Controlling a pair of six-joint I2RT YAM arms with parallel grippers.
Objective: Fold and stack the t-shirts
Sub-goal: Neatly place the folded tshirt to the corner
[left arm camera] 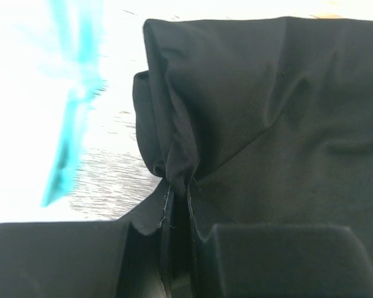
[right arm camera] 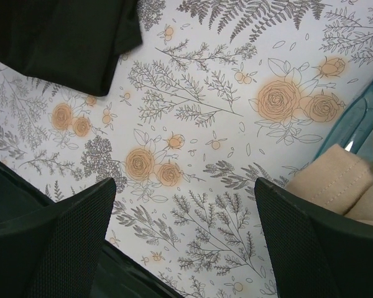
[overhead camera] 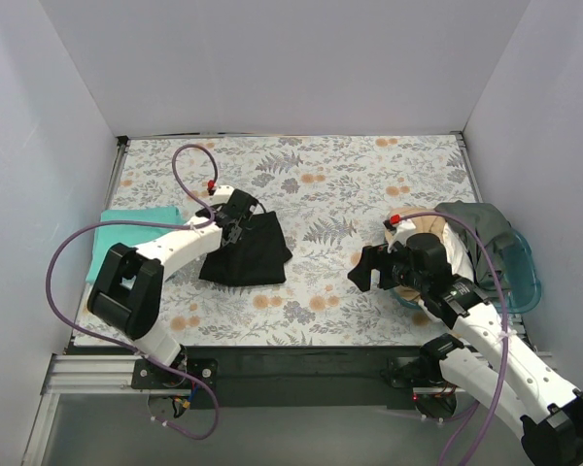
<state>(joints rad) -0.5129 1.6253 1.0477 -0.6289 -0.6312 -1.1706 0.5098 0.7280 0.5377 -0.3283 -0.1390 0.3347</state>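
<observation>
A black t-shirt (overhead camera: 251,250), folded into a small square, lies left of the table's middle. My left gripper (overhead camera: 235,225) is shut on its upper left edge; in the left wrist view the black cloth (left arm camera: 261,105) bunches into the closed jaws. A folded teal t-shirt (overhead camera: 126,233) lies flat at the far left and shows as a blur in the left wrist view (left arm camera: 74,105). My right gripper (overhead camera: 367,270) is open and empty over bare table, right of the black shirt (right arm camera: 62,37). Tan (overhead camera: 437,238) and grey (overhead camera: 481,228) shirts sit in the basket; the tan cloth also shows in the right wrist view (right arm camera: 336,183).
The translucent teal plastic basket (overhead camera: 523,277) stands at the right edge, just behind my right wrist; its rim shows in the right wrist view (right arm camera: 351,121). White walls enclose the floral tabletop (overhead camera: 350,184) on three sides. The black rail (overhead camera: 301,364) runs along the near edge.
</observation>
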